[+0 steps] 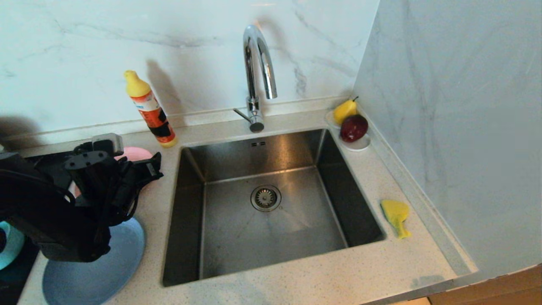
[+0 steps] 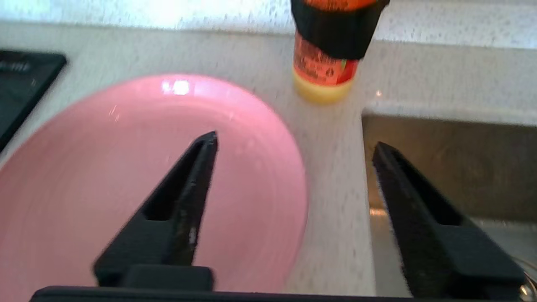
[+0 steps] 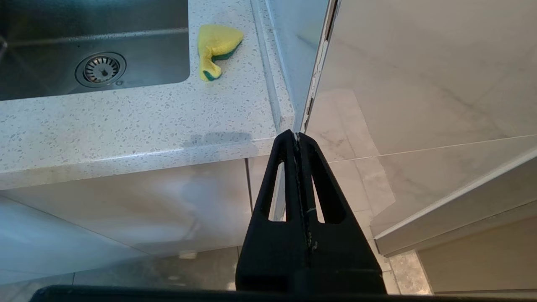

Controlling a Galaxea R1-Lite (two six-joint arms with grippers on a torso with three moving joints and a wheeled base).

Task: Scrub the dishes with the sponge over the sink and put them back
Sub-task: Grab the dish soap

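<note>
While the left gripper (image 2: 293, 142) hangs with its jaws spread wide and nothing between them, the pink plate (image 2: 126, 176) lies flat on the speckled counter (image 2: 335, 209) directly beneath one finger, and the steel sink (image 2: 453, 167) opens under the other. Just beyond the fingertips stands an orange bottle (image 2: 325, 63) with a yellow base; its label print is too blurred to read. Behind the arm sit the light-blue plate (image 1: 101, 267) and teal bowl (image 1: 8, 250). Parked below the counter edge, the right gripper (image 3: 297, 136) is pressed closed and empty, the yellow-green sponge (image 3: 216, 48) lying well beyond its tips, beside the sink.
</note>
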